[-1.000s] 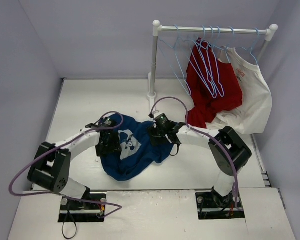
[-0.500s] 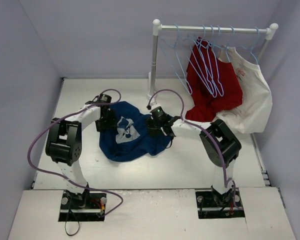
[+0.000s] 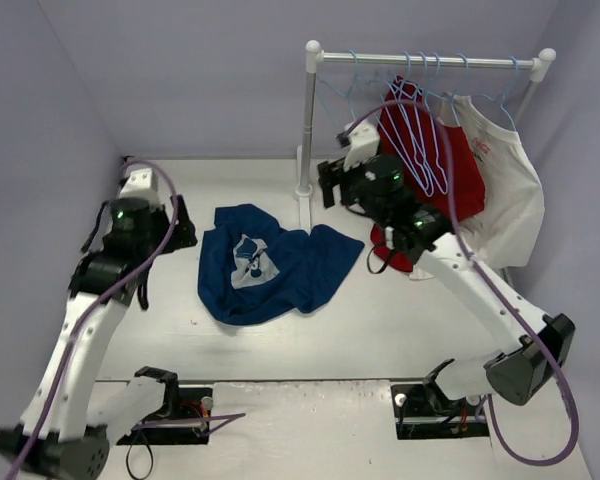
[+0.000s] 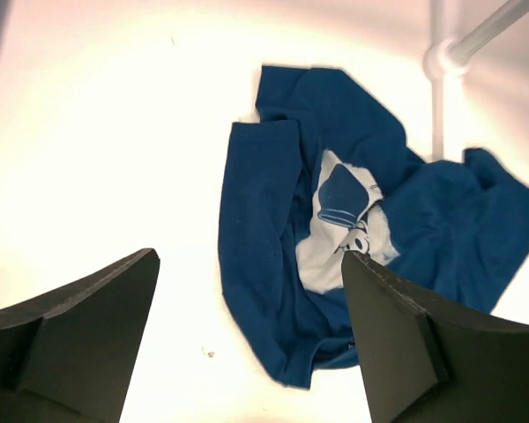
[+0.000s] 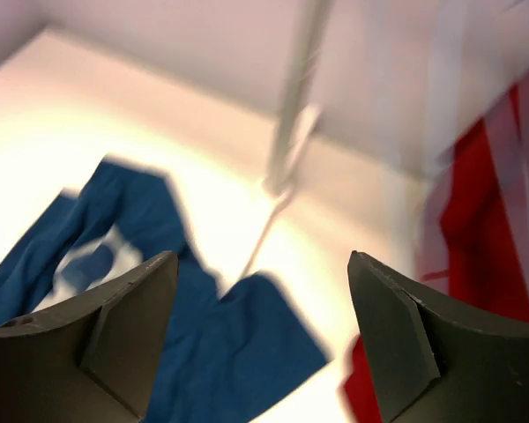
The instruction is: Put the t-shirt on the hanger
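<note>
Left arm [image 3: 85,325]: elbow folded low at the near left corner, long link rising up and away from it, wrist high at the far left. Left gripper [image 3: 183,230] points inward toward the centre and tilts downward. Left wrist view: both dark fingers [image 4: 79,344] stand wide apart, jaws gripping nothing.

Right arm [image 3: 480,300]: elbow low at the near right, forearm stretched diagonally up and to the far centre, wrist raised high. Right gripper [image 3: 328,185] faces left. Right wrist view (blurred): fingers [image 5: 97,335] spread wide, jaws holding nothing.

Arms well apart, no contact between them.
</note>
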Available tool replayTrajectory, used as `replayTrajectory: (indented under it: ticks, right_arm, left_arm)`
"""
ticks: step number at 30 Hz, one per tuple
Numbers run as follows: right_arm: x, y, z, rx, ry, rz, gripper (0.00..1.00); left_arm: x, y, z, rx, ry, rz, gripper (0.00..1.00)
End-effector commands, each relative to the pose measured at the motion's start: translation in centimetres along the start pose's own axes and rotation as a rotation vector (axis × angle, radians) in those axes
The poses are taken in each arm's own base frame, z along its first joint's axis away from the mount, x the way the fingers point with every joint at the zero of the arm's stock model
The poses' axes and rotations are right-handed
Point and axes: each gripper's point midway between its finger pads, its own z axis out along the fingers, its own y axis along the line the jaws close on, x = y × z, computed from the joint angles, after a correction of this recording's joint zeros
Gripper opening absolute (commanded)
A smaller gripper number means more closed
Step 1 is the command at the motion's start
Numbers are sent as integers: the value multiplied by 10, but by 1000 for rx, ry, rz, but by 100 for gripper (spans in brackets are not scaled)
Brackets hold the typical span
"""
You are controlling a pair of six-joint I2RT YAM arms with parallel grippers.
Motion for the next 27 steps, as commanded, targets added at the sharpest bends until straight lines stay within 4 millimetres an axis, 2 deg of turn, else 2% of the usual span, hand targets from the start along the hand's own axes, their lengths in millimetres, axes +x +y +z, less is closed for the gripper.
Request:
replayTrajectory:
  ticks: [1,5,7,9,12,17,21,27]
  right_arm:
    - [-23,-61,5,81,-6,-68,75]
    - [-36,-85,18,51,-14,-82,76]
    - [-30,-88,30,12,1,-92,76]
    - [-27,-101,43,9,13,-83,76]
    - [-21,-110,60,-23,26,-68,76]
    - [-7,-109,79,-74,54,-44,74]
    - [2,-107,84,-88,73,-35,69]
    - [17,-108,89,-82,106,-33,51]
  left_arm:
    - [35,23,-8,-49,-6,8,80]
    - [54,31,-12,-38,-63,-7,80]
    - [52,26,-14,-4,-104,-17,81]
    - [48,25,-17,11,-127,-10,81]
    - [50,29,-17,-16,-118,-5,80]
    - [58,20,-11,27,-70,-14,80]
    - [58,22,-9,15,-58,-8,81]
    - [60,20,-7,24,-46,-9,80]
